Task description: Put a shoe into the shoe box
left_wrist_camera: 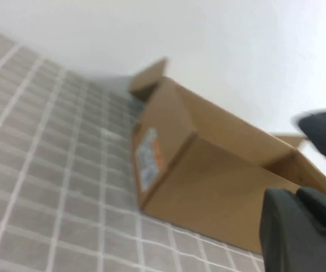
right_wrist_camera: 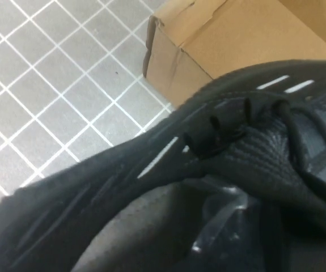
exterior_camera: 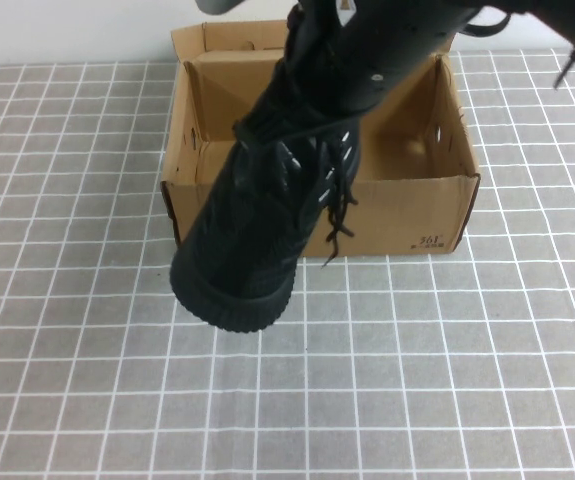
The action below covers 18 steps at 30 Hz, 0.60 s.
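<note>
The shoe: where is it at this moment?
In the high view the shoe hangs mid-air from the right arm, toe down, in front of the open shoe box, overlapping its front-left wall and not yet inside.

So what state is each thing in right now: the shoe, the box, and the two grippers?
shoe: lifted off the table, toe tilted down, laces dangling, in front of and above the box.
shoe box: open, flaps up, no shoe inside yet.
right gripper: above the box, holding the shoe's heel end; hidden by the shoe.
left gripper: low at the table's near left, away from the box, holding nothing.
</note>
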Tool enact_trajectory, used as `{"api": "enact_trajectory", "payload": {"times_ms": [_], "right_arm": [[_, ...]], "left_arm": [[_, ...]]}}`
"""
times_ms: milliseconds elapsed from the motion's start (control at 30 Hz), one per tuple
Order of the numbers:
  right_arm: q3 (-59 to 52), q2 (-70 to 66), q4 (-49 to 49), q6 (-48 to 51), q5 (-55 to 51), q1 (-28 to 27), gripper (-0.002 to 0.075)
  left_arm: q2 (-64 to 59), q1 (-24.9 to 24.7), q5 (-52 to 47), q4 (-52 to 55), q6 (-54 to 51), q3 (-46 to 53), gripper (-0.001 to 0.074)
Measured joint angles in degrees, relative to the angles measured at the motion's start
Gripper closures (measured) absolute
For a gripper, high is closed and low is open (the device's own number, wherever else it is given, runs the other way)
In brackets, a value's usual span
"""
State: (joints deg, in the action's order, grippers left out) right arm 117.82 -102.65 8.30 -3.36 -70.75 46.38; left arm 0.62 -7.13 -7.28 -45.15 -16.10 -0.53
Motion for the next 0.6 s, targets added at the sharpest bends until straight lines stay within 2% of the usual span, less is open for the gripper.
{"api": "enact_trajectory", "payload": {"times_ms": [233,433,600], "right_arm": [[7.79,-3.92,0.00,-0.47,-2.47,0.00,0.0732],[11.99,-5.90,0.00,-0.60,-2.57,-1.06,0.0732],[12.58,-6.21,-0.12,-1.67,-2.94,-2.83,0.0732]], "left_arm": [[-5.26,0.00,-9.97,2.89,-8.42,-12.32,0.0736],[-21.30,0.00,-16.98,6.96,-18.29,-25.20,0.0736],[-36.08,0.00,-23.24,6.40,-24.84,-37.44,0.0736]]}}
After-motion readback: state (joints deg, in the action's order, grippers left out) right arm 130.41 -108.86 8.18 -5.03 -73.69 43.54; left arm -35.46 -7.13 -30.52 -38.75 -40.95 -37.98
